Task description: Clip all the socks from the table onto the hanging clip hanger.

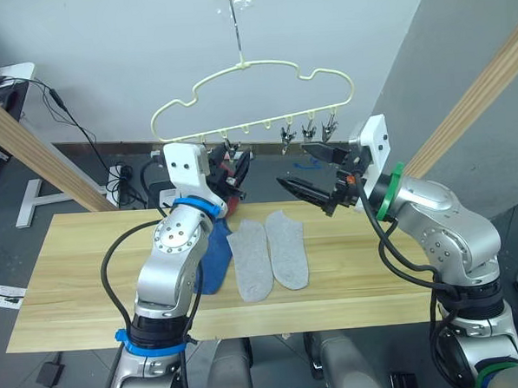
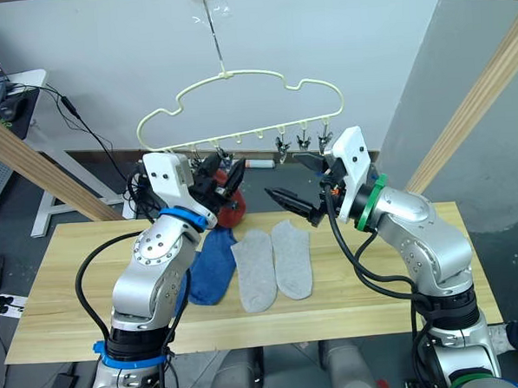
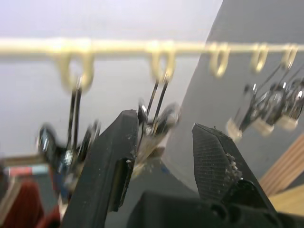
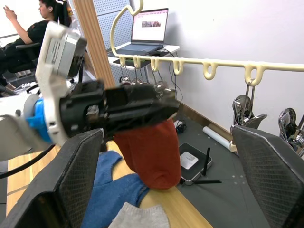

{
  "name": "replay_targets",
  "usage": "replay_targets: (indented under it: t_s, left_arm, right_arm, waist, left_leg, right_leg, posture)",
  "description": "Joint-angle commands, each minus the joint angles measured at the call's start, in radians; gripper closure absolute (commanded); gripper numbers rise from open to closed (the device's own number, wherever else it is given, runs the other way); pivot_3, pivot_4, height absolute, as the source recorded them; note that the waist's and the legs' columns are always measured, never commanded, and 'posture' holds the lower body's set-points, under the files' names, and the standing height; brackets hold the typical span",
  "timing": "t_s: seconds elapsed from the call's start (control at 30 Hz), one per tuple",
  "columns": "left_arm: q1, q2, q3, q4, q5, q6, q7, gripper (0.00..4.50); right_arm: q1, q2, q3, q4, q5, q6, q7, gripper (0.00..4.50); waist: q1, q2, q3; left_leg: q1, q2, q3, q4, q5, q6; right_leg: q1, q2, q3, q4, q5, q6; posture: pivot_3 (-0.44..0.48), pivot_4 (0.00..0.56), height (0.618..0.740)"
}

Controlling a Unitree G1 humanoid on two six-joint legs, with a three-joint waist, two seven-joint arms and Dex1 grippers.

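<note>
Socks: two light grey socks (image 1: 269,252) lie side by side on the worktop (image 1: 64,282), a blue sock (image 2: 212,264) just beside them on the robot's left.
Rust red sock (image 4: 151,154): hangs below the hanger's left end, at the left gripper's fingers; whether a clip or the fingers hold it cannot be told.
Clip hanger (image 1: 254,99): pale yellow wire, hung above the worktop's far edge; the three clips (image 1: 308,132) at its right end hang empty.
Left gripper (image 3: 164,156): fingers parted around a clip.
Right gripper (image 1: 314,175): raised near the hanger's right end, fingers wide apart, empty.
Progress, as judged: early; at least three socks remain to be clipped.
</note>
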Motion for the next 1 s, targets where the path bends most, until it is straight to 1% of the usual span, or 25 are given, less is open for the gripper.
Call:
replay_targets:
  t_s: [0.03,0.27,0.4,0.47,0.6,1.0]
  left_arm:
    - [-0.015,-0.002,-0.002,-0.015,0.026,-0.042,-0.012,2.40]
    - [0.005,0.015,-0.017,-0.021,0.078,-0.048,-0.029,2.40]
    - [0.017,0.055,-0.056,-0.004,0.152,-0.080,-0.053,2.40]
    - [0.023,0.060,-0.053,0.009,0.169,-0.082,-0.048,2.40]
    - [0.021,0.051,-0.031,0.024,0.170,-0.092,-0.046,2.40]
    - [0.006,0.033,-0.020,0.037,0.168,-0.131,-0.041,2.40]
  right_arm:
    - [-0.018,-0.007,-0.025,-0.039,0.027,-0.008,-0.012,0.00]
    - [-0.021,-0.010,-0.018,-0.040,0.037,-0.009,-0.028,0.00]
    - [-0.022,-0.012,-0.017,-0.035,0.038,-0.013,-0.031,0.00]
    - [-0.022,-0.013,-0.017,-0.033,0.038,-0.014,-0.032,0.00]
    - [-0.022,-0.015,-0.017,-0.033,0.040,-0.015,-0.033,0.00]
    - [-0.028,-0.017,-0.018,-0.028,0.039,-0.015,-0.034,0.00]
  waist:
    - [-0.002,0.000,0.000]
    - [-0.005,0.000,0.000]
    - [-0.007,0.000,0.000]
    - [-0.007,0.000,0.000]
    - [-0.007,0.000,0.000]
    - [-0.007,0.000,0.000]
  left_leg:
    - [0.000,0.000,0.000,0.000,0.000,0.000]
    - [0.000,0.000,0.000,0.000,0.000,0.000]
    - [0.000,0.000,0.000,0.000,0.000,0.000]
    - [0.000,0.000,0.000,0.000,0.000,0.000]
    - [0.000,0.000,0.000,0.000,0.000,0.000]
    - [0.000,0.000,0.000,0.001,0.000,0.000]
  right_leg:
    - [0.000,0.000,0.000,0.000,0.000,0.000]
    - [0.000,0.000,0.000,0.000,0.000,0.000]
    - [0.000,0.000,0.000,0.000,0.000,0.000]
    - [0.000,0.000,0.000,0.001,0.000,0.000]
    - [0.000,0.000,0.000,0.001,0.000,0.000]
    - [0.000,0.000,0.000,0.001,0.000,0.000]
  posture:
    - [-0.150,0.268,0.740]
    - [-0.152,0.270,0.740]
    - [-0.152,0.270,0.740]
    - [-0.152,0.270,0.740]
    - [-0.152,0.270,0.740]
    - [-0.155,0.270,0.740]
